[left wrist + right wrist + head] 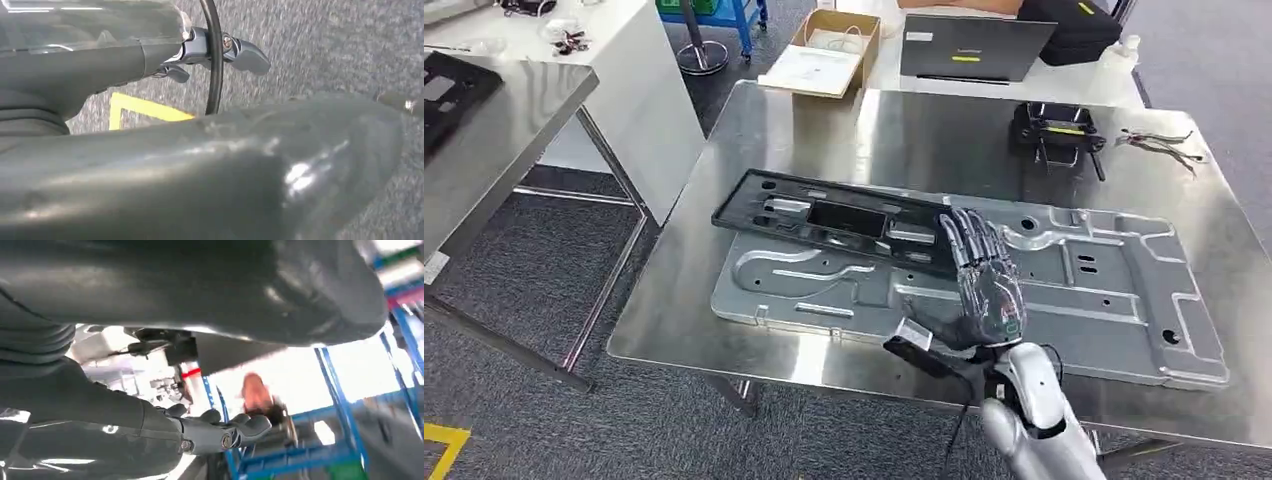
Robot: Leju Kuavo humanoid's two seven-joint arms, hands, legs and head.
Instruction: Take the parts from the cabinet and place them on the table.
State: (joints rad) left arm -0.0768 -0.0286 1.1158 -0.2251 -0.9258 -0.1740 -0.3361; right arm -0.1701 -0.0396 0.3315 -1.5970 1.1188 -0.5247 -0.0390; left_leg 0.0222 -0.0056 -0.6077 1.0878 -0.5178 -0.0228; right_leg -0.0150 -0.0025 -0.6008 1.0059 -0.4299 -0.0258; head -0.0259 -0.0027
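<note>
A long black plastic frame lies on a large silver stamped metal panel, both flat on the steel table. My right hand is over the frame's right end, fingers stretched out and spread, thumb off to the side. I cannot tell whether it touches the frame; nothing is gripped. In the right wrist view the right hand shows straight fingers with nothing between them. My left hand hangs low above grey carpet and holds nothing.
At the table's far side sit a small black part with a yellow label and loose wires. Beyond are a cardboard box and a laptop. A second steel table stands on the left. Yellow floor tape marks the carpet.
</note>
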